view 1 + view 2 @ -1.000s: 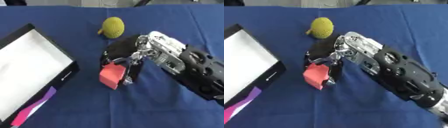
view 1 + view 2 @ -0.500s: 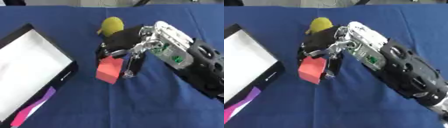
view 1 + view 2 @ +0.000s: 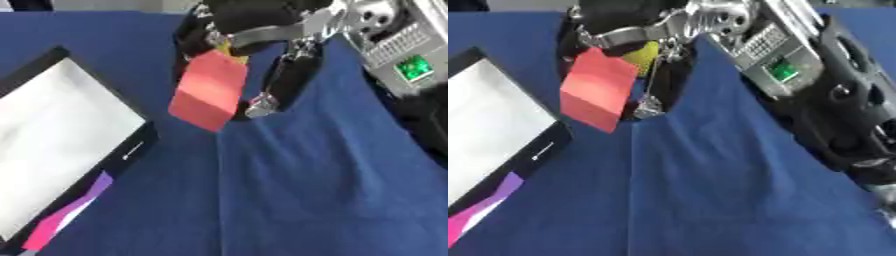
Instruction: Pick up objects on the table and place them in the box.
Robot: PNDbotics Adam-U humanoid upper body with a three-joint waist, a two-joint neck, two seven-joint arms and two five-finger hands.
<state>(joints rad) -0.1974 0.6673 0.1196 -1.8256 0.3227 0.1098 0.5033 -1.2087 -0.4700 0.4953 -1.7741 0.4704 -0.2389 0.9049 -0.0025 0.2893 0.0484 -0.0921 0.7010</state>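
My right hand (image 3: 262, 35) comes in from the upper right and is shut on a red block (image 3: 208, 90), held up above the blue cloth. A yellow-green object (image 3: 645, 56) shows only as a sliver behind the block and the fingers. The box (image 3: 61, 135), black-rimmed with a white inside, lies open at the left, and the block hangs just right of its rim. My left hand is out of sight.
Blue cloth (image 3: 306, 190) covers the table, with a fold line running down from below the hand. A purple and pink strip (image 3: 74, 215) lies along the box's lower edge. My right forearm (image 3: 824, 95) fills the upper right.
My right hand has lifted the red block off the cloth and carried it up and left toward the box. The hand has also come closer to the camera.
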